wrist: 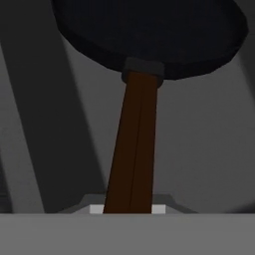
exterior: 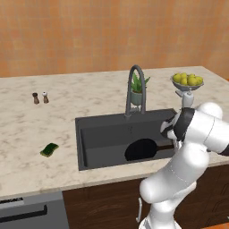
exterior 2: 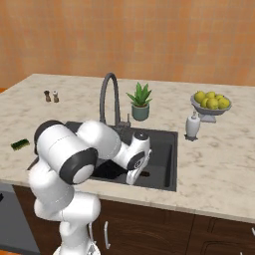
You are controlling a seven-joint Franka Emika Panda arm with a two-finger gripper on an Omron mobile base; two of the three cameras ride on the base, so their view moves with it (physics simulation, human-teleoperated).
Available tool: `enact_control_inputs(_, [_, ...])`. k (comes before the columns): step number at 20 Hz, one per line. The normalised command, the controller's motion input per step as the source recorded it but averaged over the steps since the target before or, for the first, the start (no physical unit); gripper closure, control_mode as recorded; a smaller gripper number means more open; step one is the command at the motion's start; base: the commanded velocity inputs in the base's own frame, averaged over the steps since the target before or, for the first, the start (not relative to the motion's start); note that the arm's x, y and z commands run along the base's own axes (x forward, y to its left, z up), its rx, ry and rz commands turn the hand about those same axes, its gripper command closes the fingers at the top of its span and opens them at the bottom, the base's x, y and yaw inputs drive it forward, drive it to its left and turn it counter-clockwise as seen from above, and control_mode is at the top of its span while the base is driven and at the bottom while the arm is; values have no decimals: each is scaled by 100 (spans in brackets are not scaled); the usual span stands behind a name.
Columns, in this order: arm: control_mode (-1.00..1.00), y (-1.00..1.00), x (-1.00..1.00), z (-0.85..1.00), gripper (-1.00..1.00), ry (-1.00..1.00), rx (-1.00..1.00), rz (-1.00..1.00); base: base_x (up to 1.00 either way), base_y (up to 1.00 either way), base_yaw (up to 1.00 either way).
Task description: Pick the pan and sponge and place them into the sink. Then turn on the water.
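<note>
You have the pan (exterior: pixel 142 149) down inside the sink (exterior: pixel 100 129), its black round body lying low in the right half of the dark basin, with the handle running off to the right toward the arm's wrist. From the hand view the pan (wrist: pixel 149 35) sits at the top and its brown handle (wrist: pixel 133 149) comes straight down the middle into the fingers (wrist: pixel 128 210), which are pinched nearly shut around the handle's end. From the left base view you cannot tell whether the pan's bottom rests on the sink floor or hangs just above it.

Your sponge (exterior: pixel 49 149) lies flat on the marble table (exterior: pixel 27 129), well left of the sink and near the table's front edge; in the right base view it shows as a small green strip (exterior 2: pixel 20 144) at the far left, beside the arm's shoulder.

The arched grey faucet (exterior: pixel 135 89) stands at the back rim of the sink, near its middle. A small potted plant (exterior: pixel 137 89) stands just behind the faucet. To the right of it you see a bowl of lemons (exterior 2: pixel 211 103) on a stand, and a white soap dispenser (exterior 2: pixel 192 126) just beside the sink's right rim. Two small shakers (exterior: pixel 40 97), one dark and one light-topped, stand together at the far left of the table, well apart from everything else.
</note>
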Motion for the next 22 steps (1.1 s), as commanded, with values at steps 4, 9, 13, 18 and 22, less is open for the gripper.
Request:
enact_control_inputs(4, [-100,0,0,-27,100,2,-2,1,0,0,0])
enact_control_inputs(9, [-100,0,0,-16,100,-2,0,1,0,0,0])
enact_control_inputs(13, [-100,0,5,-31,100,0,0,2,0,0,0])
enact_control_inputs(18, [-100,0,21,-41,100,0,0,4,0,0,0])
enact_control_inputs(22, [-100,0,29,-40,100,0,0,5,0,0,0])
